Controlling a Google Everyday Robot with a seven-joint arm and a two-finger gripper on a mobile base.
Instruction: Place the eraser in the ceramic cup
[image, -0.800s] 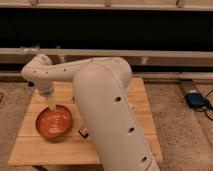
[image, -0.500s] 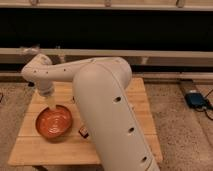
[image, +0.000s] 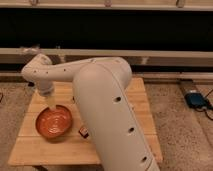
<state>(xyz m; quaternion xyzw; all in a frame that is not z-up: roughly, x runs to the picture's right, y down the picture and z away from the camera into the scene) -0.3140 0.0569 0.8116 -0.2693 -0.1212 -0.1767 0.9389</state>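
the gripper (image: 52, 106) was held low over the 12 o'clock rim of the orange bowl (image: 54, 125), at the end of the white arm (image: 107, 110) that was stretched across the wooden table (image: 45, 150). whether it was open, closed or holding anything could not be told.

a small dark object (image: 84, 132) was seen on the table just beside the bowl, at the bowl's 3 o'clock. it was judged likely to be the eraser, though this could not be confirmed.

if the eraser was yet to be picked up, a straight descent from above was judged best, with the bowl's rim kept clear. it would need to be gripped across its narrow sides and lifted fully before being carried. release was best left until it was centred low over the cup's mouth, so that it would not bounce out.

the ceramic cup was not seen anywhere. the table from 1 to 5 o'clock was covered by the bulk of the arm, and the cup may have been hidden there. the arm's lower part was cut off at the frame's 6 o'clock edge.
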